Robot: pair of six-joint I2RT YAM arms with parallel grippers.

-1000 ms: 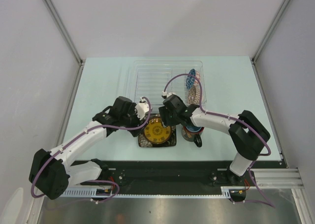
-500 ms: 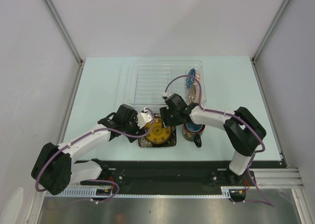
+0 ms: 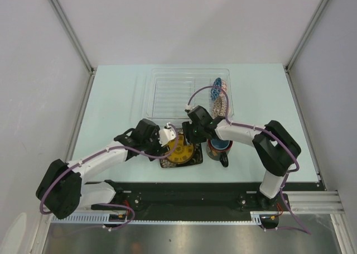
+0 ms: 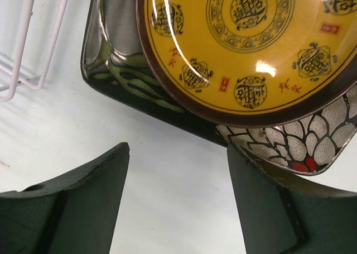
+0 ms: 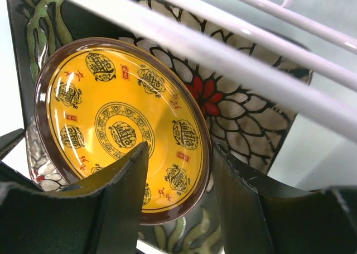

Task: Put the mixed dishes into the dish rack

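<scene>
Ahead of the left gripper [image 4: 178, 153], spread wide and empty, sits the yellow plate [image 4: 251, 47]; the right gripper [image 5: 179, 151], about half open, hangs above it.

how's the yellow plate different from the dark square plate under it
The yellow plate is round; the dark square plate has corners. The yellow plate is smaller and lies on top of the dark square plate. The yellow plate bears dark medallions inside a brown rim; the dark square plate shows silvery petals, green leaves and red. Both are glossy, and neither is in the dish rack.
</scene>
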